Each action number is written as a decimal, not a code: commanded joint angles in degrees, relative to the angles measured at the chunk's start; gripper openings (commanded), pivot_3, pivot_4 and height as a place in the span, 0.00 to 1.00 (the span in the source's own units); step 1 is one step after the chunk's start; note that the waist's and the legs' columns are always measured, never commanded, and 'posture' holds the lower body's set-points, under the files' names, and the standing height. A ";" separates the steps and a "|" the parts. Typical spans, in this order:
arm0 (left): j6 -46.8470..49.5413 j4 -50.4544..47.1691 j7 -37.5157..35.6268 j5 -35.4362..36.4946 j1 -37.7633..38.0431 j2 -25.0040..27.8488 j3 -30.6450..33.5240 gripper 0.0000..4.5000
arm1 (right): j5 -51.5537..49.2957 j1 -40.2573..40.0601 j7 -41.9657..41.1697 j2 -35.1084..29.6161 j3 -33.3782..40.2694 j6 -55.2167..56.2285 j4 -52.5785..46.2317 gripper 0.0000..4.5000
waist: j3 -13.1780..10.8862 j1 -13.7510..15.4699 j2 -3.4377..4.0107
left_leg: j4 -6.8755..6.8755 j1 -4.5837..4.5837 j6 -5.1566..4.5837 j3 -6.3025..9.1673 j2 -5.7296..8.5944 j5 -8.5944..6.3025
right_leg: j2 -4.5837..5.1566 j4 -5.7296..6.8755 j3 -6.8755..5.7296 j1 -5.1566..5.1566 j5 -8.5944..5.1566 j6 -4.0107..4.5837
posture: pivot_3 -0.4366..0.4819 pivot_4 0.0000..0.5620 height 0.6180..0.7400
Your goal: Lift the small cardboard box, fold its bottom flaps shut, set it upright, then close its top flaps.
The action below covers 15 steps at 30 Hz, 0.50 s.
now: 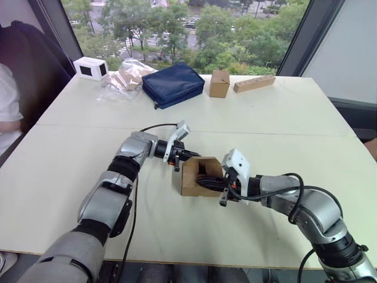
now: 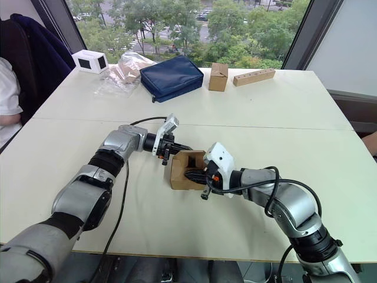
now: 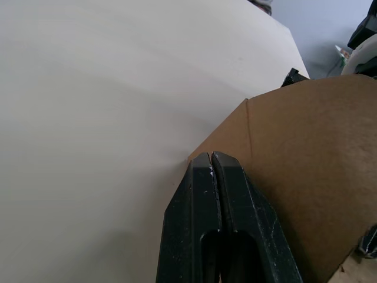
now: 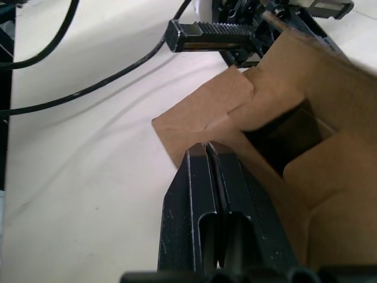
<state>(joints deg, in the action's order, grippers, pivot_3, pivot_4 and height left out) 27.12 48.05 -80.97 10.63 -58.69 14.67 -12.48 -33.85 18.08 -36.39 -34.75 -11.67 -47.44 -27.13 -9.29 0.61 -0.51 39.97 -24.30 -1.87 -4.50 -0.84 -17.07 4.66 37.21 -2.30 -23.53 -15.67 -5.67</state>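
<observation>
The small cardboard box (image 1: 189, 180) stands in the middle of the white table, its open end facing up. At that end the flaps (image 4: 207, 112) are folded partly inward around a dark gap; I cannot tell whether they are the bottom flaps or the top flaps. My right gripper (image 4: 206, 146) is shut, its tips resting on these flaps at the opening (image 1: 207, 180). At the box's far upper edge is my left gripper (image 3: 211, 156), also shut, its tips touching the cardboard wall (image 3: 306, 153), with nothing between its fingers.
Along the far side of the table (image 1: 283, 135) stand a blue pouch (image 1: 172, 84), a smaller sealed brown box (image 1: 219, 83), a long wooden block (image 1: 254, 83), a white box (image 1: 91, 68) and a clear plastic bag (image 1: 122, 79). A black cable (image 1: 156, 126) trails by my left arm. A person (image 1: 7, 106) sits at far left.
</observation>
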 commanded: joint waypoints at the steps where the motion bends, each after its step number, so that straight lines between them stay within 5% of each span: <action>1: 0.96 -3.29 0.13 0.41 0.28 1.22 1.09 0.00 | 0.76 -0.30 0.42 0.65 0.38 -0.72 0.40 0.00 | 0.00 0.00 0.00 | 0.00 0.00 0.00 0.00 0.00 0.00 | 0.00 0.00 0.00 0.01 0.00 0.00 | 0.48 0.27 1.00; 15: 21.97 -37.95 -0.55 13.91 8.06 13.85 6.45 0.00 | -2.42 -1.60 1.68 1.27 5.46 -3.67 -4.26 0.00 | 0.01 0.06 0.02 | 0.00 0.00 0.06 0.04 -0.02 0.03 | 0.05 0.00 0.05 0.04 0.00 0.00 | 0.48 0.27 1.00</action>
<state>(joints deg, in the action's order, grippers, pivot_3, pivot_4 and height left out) 46.73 15.11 -81.11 21.67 -50.77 27.37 -7.32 -35.31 16.70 -34.84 -33.41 -7.66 -50.86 -29.28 -9.28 0.67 -0.49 39.97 -24.30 -1.81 -4.46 -0.85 -17.04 4.71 37.21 -2.24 -23.49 -15.67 -5.67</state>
